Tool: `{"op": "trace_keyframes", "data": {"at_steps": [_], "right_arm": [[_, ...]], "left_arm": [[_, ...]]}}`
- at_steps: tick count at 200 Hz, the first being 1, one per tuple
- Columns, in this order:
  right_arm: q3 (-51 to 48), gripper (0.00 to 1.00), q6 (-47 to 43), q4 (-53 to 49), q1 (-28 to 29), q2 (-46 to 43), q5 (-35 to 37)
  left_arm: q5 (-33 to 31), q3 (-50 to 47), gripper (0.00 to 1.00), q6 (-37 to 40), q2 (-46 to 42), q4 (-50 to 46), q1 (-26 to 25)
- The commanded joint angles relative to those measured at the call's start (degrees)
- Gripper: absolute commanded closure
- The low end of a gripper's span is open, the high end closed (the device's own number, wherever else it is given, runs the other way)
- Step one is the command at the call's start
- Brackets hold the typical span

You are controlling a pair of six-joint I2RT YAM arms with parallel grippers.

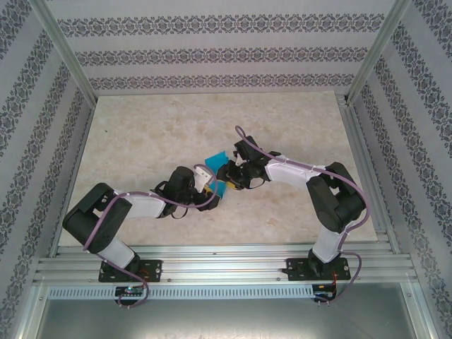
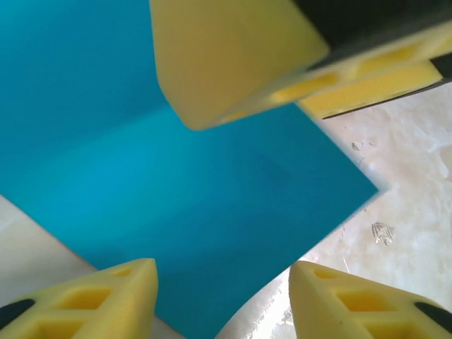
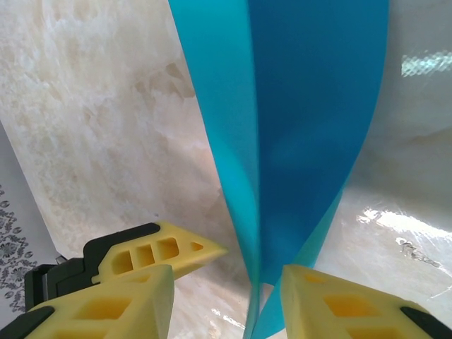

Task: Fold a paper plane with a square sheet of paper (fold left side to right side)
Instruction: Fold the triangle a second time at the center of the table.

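Both arms meet over the middle of the table (image 1: 141, 134), with the square sheet of paper (image 1: 216, 157) between them. The sheet is not flat. In the right wrist view it stands up from the marble as two teal panels meeting along a soft bend, so we judge the left-to-right fold in hand but not yet creased.

The right gripper (image 3: 227, 277) has its jaws apart. The paper's lower edge passes between them, close to one yellow pad; we cannot tell whether it touches.

The left gripper (image 2: 224, 274) also stands apart, and the raised panel's edge runs into its gap, so nothing is clamped. One finger (image 2: 226, 63) of the right gripper sits over the sheet's upper part, probably steadying the lifted flap.

We reckon this two-sided bracketing keeps the thin sheet from springing back while the edges are aligned.

Risk: closing off-line would give a skewed crease.
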Motion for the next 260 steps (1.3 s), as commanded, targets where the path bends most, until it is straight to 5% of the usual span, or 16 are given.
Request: {"op": "trace_keyframes", "data": {"at_steps": [1,105,260], "right_arm": [[-0.8,0.56,0.8,1.2,-0.4,-1.3,-0.5],[-0.7,0.54,-0.3,0.2,-0.7,-1.0,0.4],[-2.9,0.37,-1.9,-1.2,-4.1,-5.9,1.6]], "left_arm": [[-1.5,1.2,0.54,-0.2,-0.4,2.4,-0.6],[1.7,1.7,1.0,-1.1,0.6,4.0,-0.6],[2.6,0.5,1.0,-2.1,1.7,6.9,-0.6]]}}
